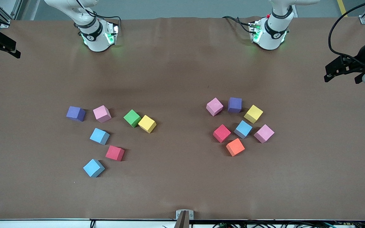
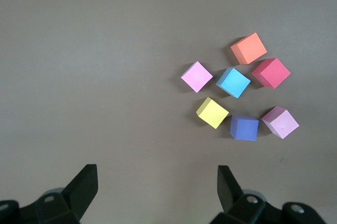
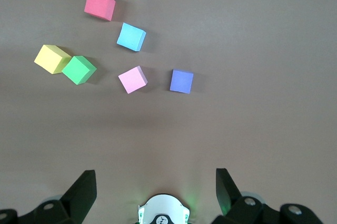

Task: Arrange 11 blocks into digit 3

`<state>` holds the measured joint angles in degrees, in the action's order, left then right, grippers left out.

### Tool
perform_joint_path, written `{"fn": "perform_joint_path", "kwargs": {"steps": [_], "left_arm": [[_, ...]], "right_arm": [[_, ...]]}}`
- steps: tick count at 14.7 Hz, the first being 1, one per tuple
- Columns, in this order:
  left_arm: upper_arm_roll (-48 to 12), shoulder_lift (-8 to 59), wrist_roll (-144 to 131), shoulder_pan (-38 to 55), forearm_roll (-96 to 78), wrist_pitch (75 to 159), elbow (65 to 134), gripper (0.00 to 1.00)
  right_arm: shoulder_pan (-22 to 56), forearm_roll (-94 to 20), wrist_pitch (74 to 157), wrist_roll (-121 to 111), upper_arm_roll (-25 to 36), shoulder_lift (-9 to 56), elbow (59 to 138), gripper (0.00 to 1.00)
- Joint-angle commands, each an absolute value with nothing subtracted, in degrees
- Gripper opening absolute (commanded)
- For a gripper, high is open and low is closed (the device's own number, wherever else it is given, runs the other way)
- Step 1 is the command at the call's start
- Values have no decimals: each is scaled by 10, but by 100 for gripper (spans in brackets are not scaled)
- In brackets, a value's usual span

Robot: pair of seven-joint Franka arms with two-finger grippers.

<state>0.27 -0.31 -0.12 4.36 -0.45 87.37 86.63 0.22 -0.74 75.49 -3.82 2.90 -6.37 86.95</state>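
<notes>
Now: blocks (image 1: 132,118) scattered in two clusters | both grippers' fingers apart, empty.

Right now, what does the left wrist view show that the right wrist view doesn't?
Only the left wrist view: the seven-block cluster toward the left arm's end, including the orange block, with the left gripper open, fingers apart over bare table.

Only the right wrist view: the other seven-block cluster, including the green block touching a yellow block, the right arm's base, and the right gripper, open too.

Both: loose cubes on the brown table; no digit started.
</notes>
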Motion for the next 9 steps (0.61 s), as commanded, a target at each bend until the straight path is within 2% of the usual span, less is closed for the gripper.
{"fn": "perform_joint_path", "kwargs": {"steps": [1, 7, 9], "left_arm": [[2, 0, 3, 42, 5, 863, 859, 100], [2, -1, -1, 44, 4, 863, 856, 100], [2, -1, -3, 40, 0, 863, 857, 100]], "right_arm": [[-5, -5, 754, -37, 25, -71, 878, 100], [-13, -5, 755, -37, 23, -71, 878, 100], [-39, -5, 755, -37, -10, -72, 878, 100]]}}
